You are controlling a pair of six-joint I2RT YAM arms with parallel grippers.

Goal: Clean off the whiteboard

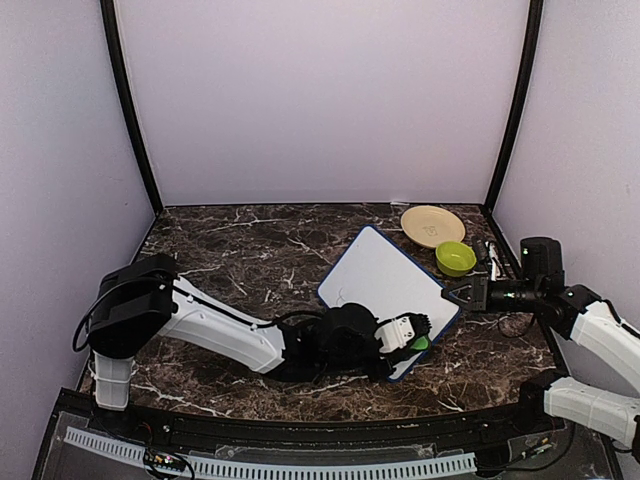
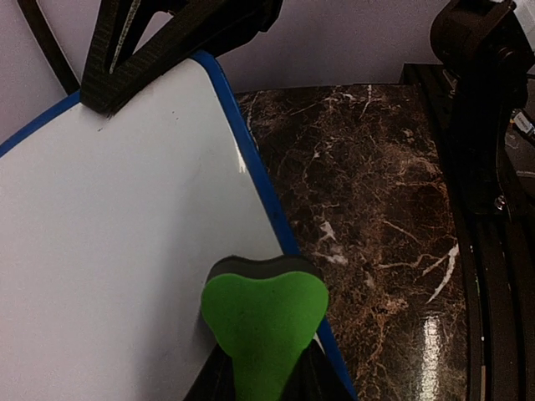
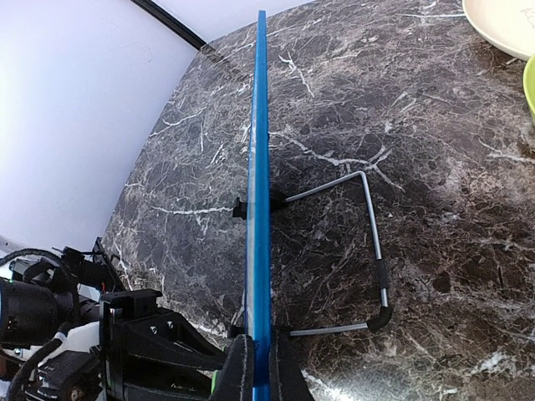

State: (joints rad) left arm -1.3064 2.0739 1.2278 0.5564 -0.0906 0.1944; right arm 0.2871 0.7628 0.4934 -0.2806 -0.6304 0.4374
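Left gripper (image 1: pixel 412 333) pinches the green eraser (image 2: pixel 263 322) at the whiteboard (image 1: pixel 385 275) edge; right gripper (image 1: pixel 462 296) clamps its corner — only the right wrist view reveals a wire stand (image 3: pixel 374 242).

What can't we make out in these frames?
Right wrist view: whiteboard edge-on, face hidden; plate and bowl cut by the frame edge.
Left wrist view: whiteboard cropped; left gripper fingers cut off at the bottom edge, behind the eraser.
Top view: items beside the bowl too small; left gripper covers the whiteboard's near corner.
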